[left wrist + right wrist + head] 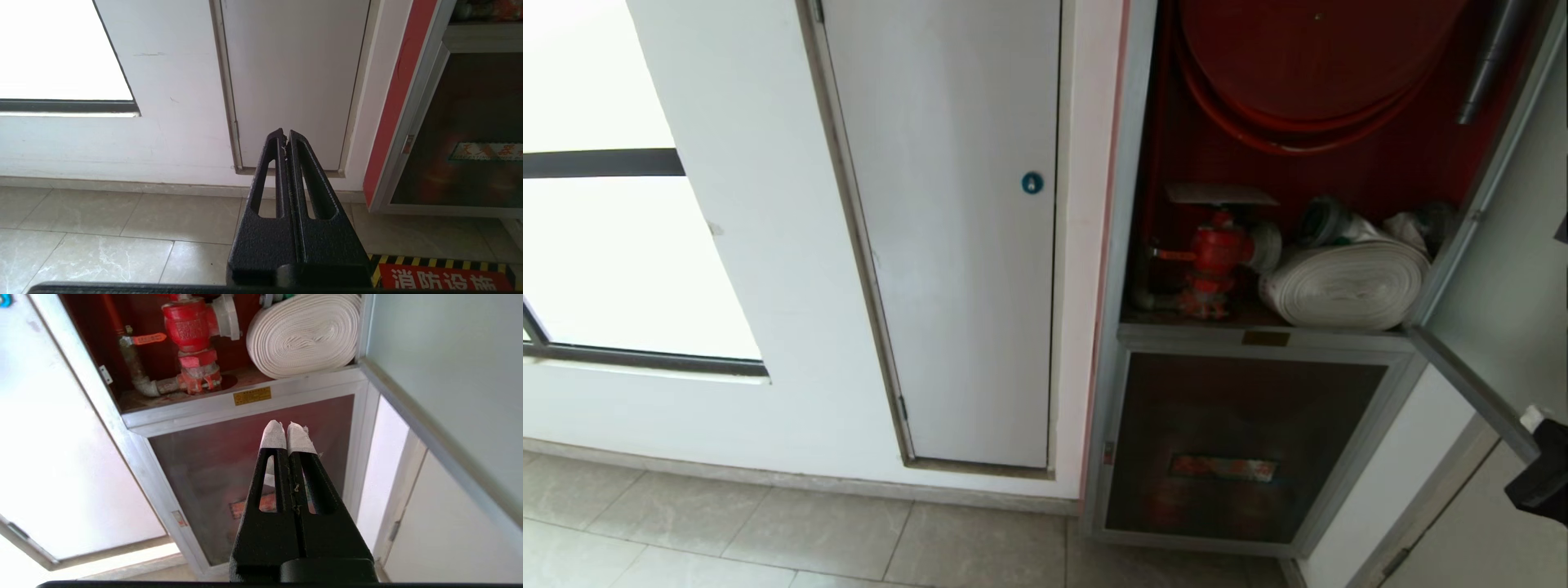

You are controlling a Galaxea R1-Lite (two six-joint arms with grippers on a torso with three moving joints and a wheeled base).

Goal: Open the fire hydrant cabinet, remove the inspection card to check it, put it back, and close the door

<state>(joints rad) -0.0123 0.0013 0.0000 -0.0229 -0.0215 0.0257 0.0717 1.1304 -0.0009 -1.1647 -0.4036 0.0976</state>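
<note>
The cabinet (1262, 339) stands open at three o'clock from the white door (956, 237), and its own door (1499, 269) swings out at the right, cut off by the edge. I cannot see the card, and the red label (1223, 468) on the lower glass is too blurry to read. My right gripper (286, 430) is pressed closed on nothing near that glass, and my left gripper (284, 136) is closed too, well above the floor.

one open cabinet (1131, 245), one hydrant valve (1217, 257), one rolled hose (1347, 282), two doors

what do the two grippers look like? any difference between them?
Both are matte black, textured, with tapered fingers that each have a long slot. The right gripper has white tape wrapped round its fingertips; the left gripper has bare black tips. No cables or markings visible.
</note>
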